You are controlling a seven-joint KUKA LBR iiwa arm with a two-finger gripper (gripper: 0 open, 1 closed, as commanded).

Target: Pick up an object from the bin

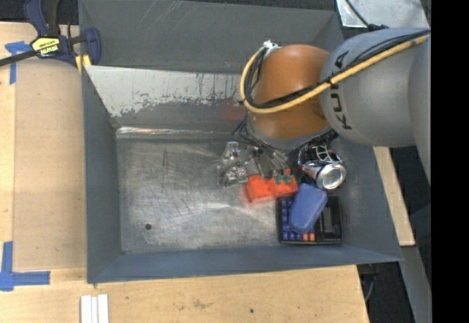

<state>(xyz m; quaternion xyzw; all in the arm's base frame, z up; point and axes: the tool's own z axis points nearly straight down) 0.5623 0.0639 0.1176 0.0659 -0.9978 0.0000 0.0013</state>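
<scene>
Gripper point(236, 166) low over the floor of the grey bin point(102, 168), just left of an orange toy piece point(264, 190).

Orange piece lying flat, right of the floor's centre, long axis running left to right, the right end with green bits turned slightly toward the far wall. Not possible to tell how wide the gripper is open, nor whether anything is held. Close on the right, a blue rounded thing point(308, 206) resting on a black calculator point(327, 225); behind these a drink can point(327, 173), silver end showing.

camera view — above the bin point(183, 36), slightly oblique | arm point(381, 87) enters from right
</scene>
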